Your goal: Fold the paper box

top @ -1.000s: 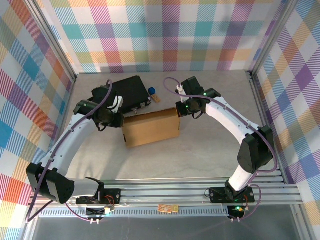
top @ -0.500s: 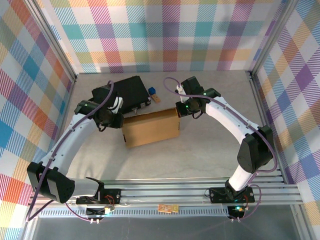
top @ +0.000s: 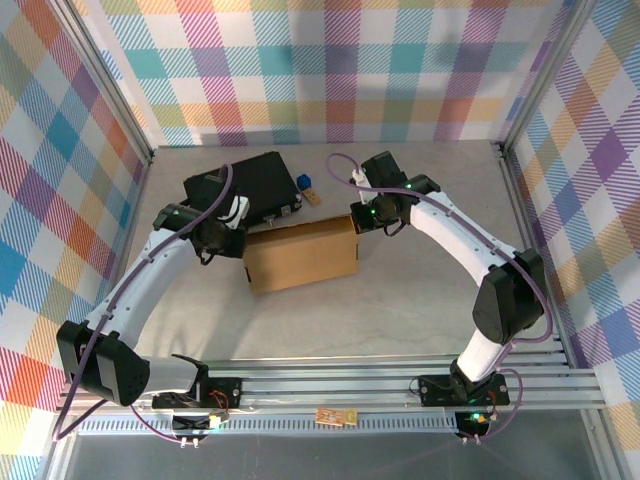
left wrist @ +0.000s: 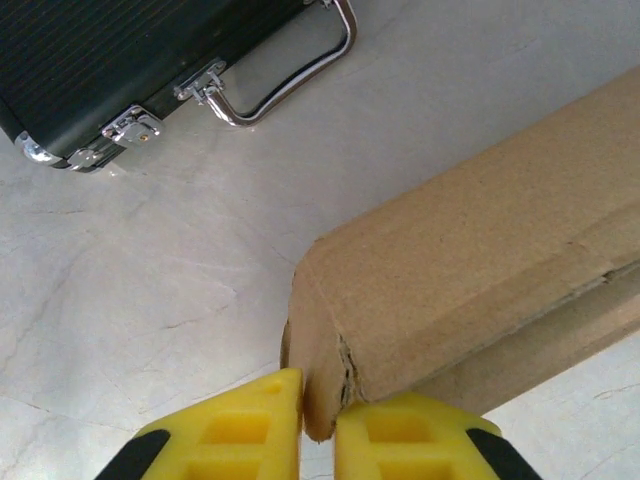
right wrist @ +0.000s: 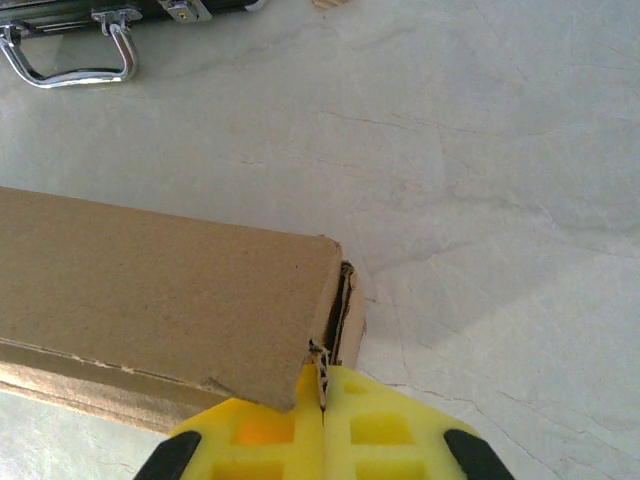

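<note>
Left gripper (left wrist: pixel 318 402): clenched on the left end of the paper box (top: pixel 302 255), a yellow finger (left wrist: pixel 245 425) on each side of the end wall's frayed lower corner
Black case (top: pixel 255 185): on the table (top: pixel 420 300) just behind the box's left rear corner, metal handle (left wrist: pixel 285 75) facing the box; keep that arm's wrist off it
Paper box, place: mid-table between the two arms, long side roughly across, still open along the top, the inside showing between the back rim and the front wall
Right gripper (right wrist: pixel 322 385): pinched tight on the layered flap edge at the box's right end, nothing else between the fingers
Step in hand: probably pressing both end walls in so the flaps seat
Doing it well: squeeze both ends evenly and together, since a one-sided push would likely slide the box along the smooth table
Grip depth: both holds sit on the very corner, where the card is torn; a deeper bite should tear it less
Release: open only once the end flaps lie flush
</note>
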`<state>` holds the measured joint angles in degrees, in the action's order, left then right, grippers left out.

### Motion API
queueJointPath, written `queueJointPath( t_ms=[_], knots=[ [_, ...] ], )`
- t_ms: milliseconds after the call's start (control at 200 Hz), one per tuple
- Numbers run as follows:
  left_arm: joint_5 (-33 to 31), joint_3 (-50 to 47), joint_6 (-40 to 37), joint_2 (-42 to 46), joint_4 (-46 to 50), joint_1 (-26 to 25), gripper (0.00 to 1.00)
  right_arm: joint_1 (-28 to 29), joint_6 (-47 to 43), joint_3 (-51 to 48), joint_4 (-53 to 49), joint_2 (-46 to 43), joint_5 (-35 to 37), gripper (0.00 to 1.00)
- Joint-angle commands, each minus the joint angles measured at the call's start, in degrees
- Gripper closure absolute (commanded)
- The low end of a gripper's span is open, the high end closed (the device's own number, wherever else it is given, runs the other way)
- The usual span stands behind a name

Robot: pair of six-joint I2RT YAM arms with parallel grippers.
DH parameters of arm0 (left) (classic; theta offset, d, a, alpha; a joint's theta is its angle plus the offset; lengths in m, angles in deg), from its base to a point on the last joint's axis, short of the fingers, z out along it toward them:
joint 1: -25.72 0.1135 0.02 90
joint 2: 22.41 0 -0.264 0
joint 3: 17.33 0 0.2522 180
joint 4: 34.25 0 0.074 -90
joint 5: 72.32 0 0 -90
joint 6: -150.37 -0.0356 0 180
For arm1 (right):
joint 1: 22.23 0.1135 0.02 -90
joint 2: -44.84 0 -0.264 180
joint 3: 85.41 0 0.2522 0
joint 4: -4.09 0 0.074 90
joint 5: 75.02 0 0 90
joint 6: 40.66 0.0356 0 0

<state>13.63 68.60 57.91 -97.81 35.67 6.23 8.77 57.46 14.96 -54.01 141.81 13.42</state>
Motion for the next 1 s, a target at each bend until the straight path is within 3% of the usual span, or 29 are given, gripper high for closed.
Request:
queueJointPath(
  t_ms=[0,390,995],
  knots=[
    [2.1,2.8,1.8,-0.4,1.0,-0.5,0.90,-0.4,0.1,1.0,-6.7,2.1,-0.1,1.00],
    [9.2,12.0,14.1,-5.8,12.6,0.6,0.95,-0.4,0.6,5.3,-10.9,3.9,-0.4,1.00],
    [10.3,21.9,15.0,-10.2,20.8,1.0,0.93,-0.8,-0.5,14.6,-17.7,7.6,-1.7,1.00]
  ],
)
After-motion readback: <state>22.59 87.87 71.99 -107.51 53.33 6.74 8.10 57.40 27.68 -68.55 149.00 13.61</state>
